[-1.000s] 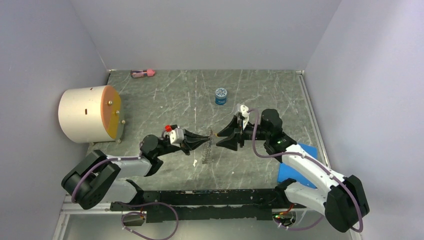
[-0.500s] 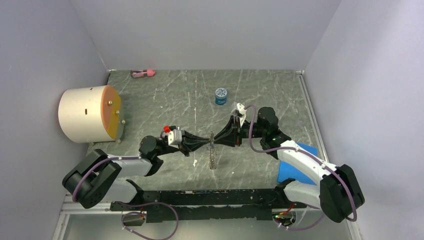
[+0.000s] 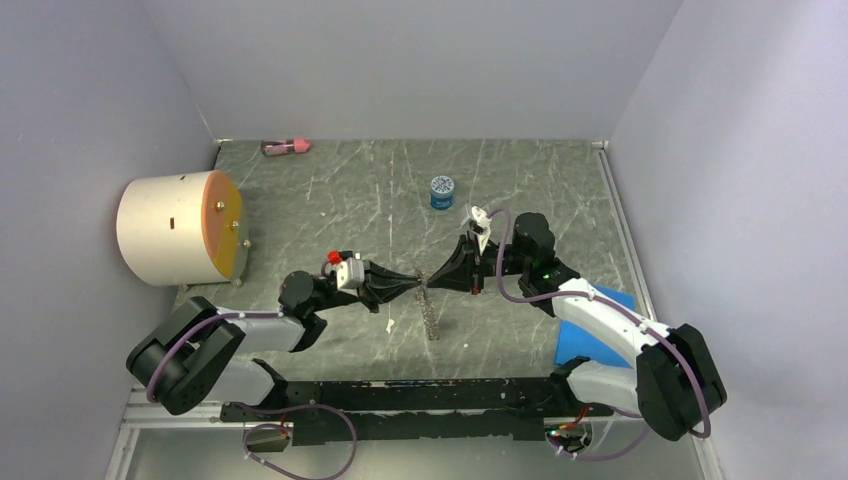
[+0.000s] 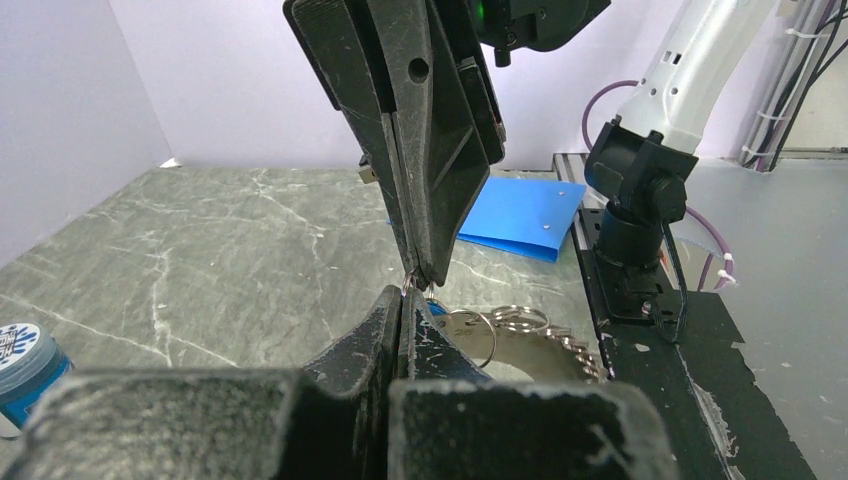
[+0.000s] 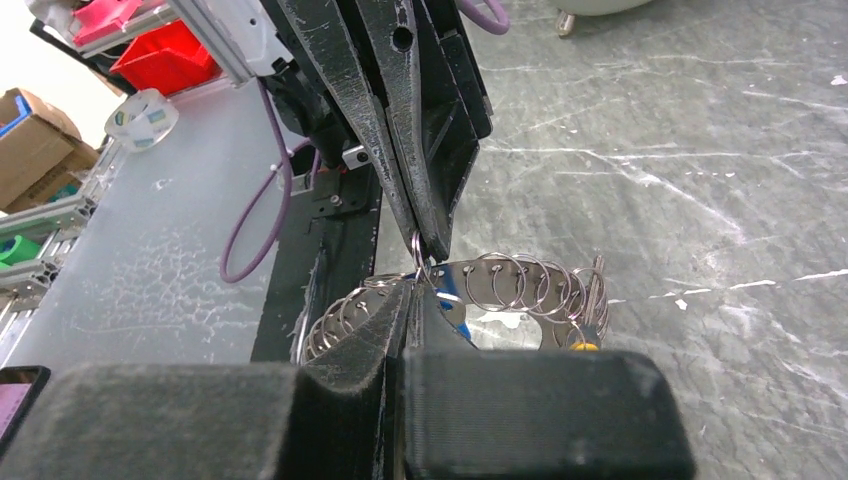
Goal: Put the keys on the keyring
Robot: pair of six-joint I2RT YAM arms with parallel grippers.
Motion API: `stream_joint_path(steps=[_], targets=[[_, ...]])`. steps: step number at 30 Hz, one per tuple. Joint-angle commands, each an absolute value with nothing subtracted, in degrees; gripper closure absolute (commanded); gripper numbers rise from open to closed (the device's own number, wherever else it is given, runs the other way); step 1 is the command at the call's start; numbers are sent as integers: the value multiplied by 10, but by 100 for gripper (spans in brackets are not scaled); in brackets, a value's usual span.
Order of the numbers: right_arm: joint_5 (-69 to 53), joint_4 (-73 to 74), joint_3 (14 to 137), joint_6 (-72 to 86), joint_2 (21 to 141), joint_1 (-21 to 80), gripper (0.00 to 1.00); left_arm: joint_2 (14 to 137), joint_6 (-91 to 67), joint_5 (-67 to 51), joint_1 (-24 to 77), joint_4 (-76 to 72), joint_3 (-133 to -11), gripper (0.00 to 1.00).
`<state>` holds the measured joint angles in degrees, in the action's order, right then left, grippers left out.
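From above, the left end effector (image 3: pixel 415 284) and the right end effector (image 3: pixel 432 279) meet tip to tip over the middle of the bench (image 3: pixel 330 190). Both are pinched narrow on the far end of the keyring (image 3: pixel 430 312), which trails from them toward the near edge; the keys are too small to pick out here. In the left wrist view both sets of fingers close on one thin wire, with a speck of blue, likely the blue key (image 4: pixel 433 297), just beside the tips. The right wrist view shows the keyring as a curved row of shiny overlapping split rings, with the head of the yellow-orange key (image 5: pixel 583 346) peeking out at its right end. The step looks like steadying the ring to open it; next the right gripper opens and lets go, and soon after the left one opens too.
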<state>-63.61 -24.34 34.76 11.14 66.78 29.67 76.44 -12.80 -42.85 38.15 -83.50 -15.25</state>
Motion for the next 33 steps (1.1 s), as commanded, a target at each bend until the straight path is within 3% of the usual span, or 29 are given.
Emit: stream_joint_path(steps=[1, 15, 33], targets=[[-660, -249, 375, 91, 663, 296, 100, 770, -129, -433, 380, -887, -169, 98], [-614, -148, 372, 11, 648, 296, 100, 757, -131, -427, 379, -886, -166, 97], [-602, -130, 400, 15, 699, 301, 100, 762, -134, -432, 379, -889, -170, 98]])
